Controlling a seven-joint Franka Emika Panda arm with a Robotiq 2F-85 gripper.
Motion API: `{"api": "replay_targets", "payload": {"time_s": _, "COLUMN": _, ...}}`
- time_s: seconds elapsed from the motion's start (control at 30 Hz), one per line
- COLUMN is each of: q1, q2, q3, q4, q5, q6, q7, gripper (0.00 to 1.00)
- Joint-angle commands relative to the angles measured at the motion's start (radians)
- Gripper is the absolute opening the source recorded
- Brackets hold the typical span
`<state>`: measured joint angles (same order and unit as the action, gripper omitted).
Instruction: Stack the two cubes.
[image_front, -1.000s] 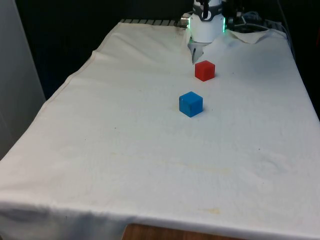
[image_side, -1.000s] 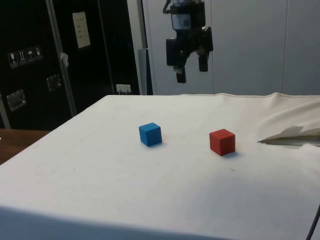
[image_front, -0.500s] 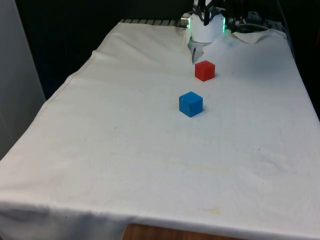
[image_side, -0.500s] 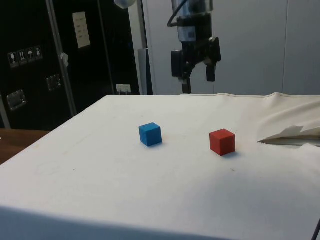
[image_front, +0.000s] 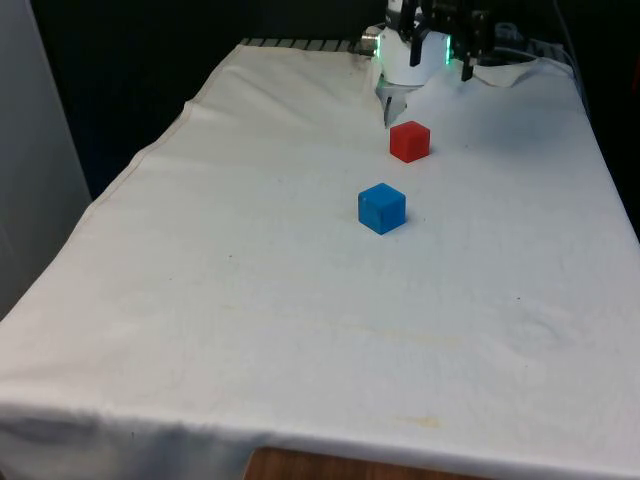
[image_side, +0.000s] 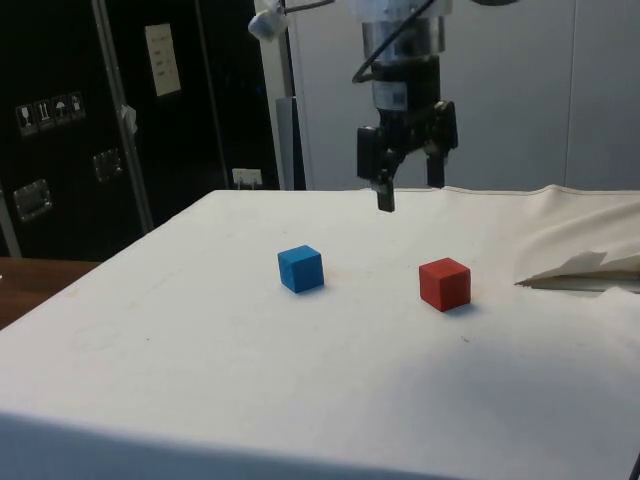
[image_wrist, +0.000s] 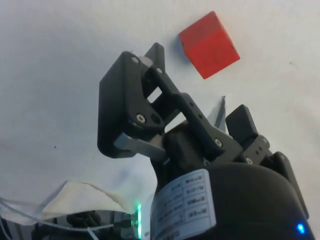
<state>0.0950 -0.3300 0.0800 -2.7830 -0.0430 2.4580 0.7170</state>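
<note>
In the side view, the blue cube (image_side: 300, 268) sat left of centre on the white cloth (image_side: 250, 380), with bare cloth running wide to the left edge and the lower frame. The gripper (image_side: 408, 192) hung just right of centre, above the cloth, fingers spread and holding nothing. The red cube (image_side: 444, 283) lay below it, slightly right, well apart from the blue one.

No text can be read; print on the end effector (image_wrist: 192, 122) label (image_wrist: 184, 202) and cabinet signs (image_side: 162, 59) is illegible.
</note>
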Motion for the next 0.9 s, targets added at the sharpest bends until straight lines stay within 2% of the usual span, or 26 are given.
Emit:
{"api": "replay_targets", "payload": {"time_s": 0.0, "q1": 0.003, "q2": -0.015, "q3": -0.001, "q4": -0.018, "q5": 0.008, "q6": 0.02, "q7": 0.003, "gripper": 1.0}}
{"api": "replay_targets", "payload": {"time_s": 0.1, "q1": 0.005, "q2": -0.025, "q3": 0.0, "q4": -0.044, "q5": 0.011, "q6": 0.045, "q7": 0.005, "gripper": 1.0}}
{"api": "replay_targets", "payload": {"time_s": 0.13, "q1": 0.0, "q2": -0.021, "q3": 0.0, "q4": -0.038, "q5": 0.001, "q6": 0.027, "q7": 0.002, "gripper": 1.0}}
{"api": "replay_targets", "payload": {"time_s": 0.17, "q1": 0.005, "q2": -0.029, "q3": 0.0, "q4": -0.063, "q5": 0.013, "q6": 0.067, "q7": 0.006, "gripper": 1.0}}
{"api": "replay_targets", "payload": {"time_s": 0.4, "q1": 0.007, "q2": -0.03, "q3": 0.0, "q4": -0.133, "q5": 0.015, "q6": 0.167, "q7": 0.013, "gripper": 1.0}}
{"api": "replay_targets", "payload": {"time_s": 0.43, "q1": 0.0, "q2": -0.026, "q3": 0.001, "q4": -0.122, "q5": 0.003, "q6": 0.146, "q7": 0.01, "gripper": 1.0}}
{"api": "replay_targets", "payload": {"time_s": 0.47, "q1": 0.006, "q2": -0.029, "q3": -0.001, "q4": -0.142, "q5": 0.015, "q6": 0.178, "q7": 0.012, "gripper": 1.0}}
{"api": "replay_targets", "payload": {"time_s": 0.63, "q1": 0.005, "q2": -0.024, "q3": -0.008, "q4": -0.176, "q5": 0.018, "q6": 0.22, "q7": 0.013, "gripper": 1.0}}
{"api": "replay_targets", "payload": {"time_s": 0.7, "q1": -0.001, "q2": -0.026, "q3": -0.003, "q4": -0.175, "q5": 0.007, "q6": 0.209, "q7": 0.016, "gripper": 1.0}}
{"api": "replay_targets", "payload": {"time_s": 0.73, "q1": 0.002, "q2": -0.019, "q3": -0.009, "q4": -0.18, "q5": 0.017, "q6": 0.225, "q7": 0.016, "gripper": 1.0}}
{"api": "replay_targets", "payload": {"time_s": 0.8, "q1": 0.0, "q2": -0.013, "q3": -0.011, "q4": -0.181, "q5": 0.015, "q6": 0.228, "q7": 0.019, "gripper": 1.0}}
{"api": "replay_targets", "payload": {"time_s": 0.87, "q1": -0.007, "q2": 0.0, "q3": -0.016, "q4": -0.183, "q5": 0.009, "q6": 0.233, "q7": 0.026, "gripper": 1.0}}
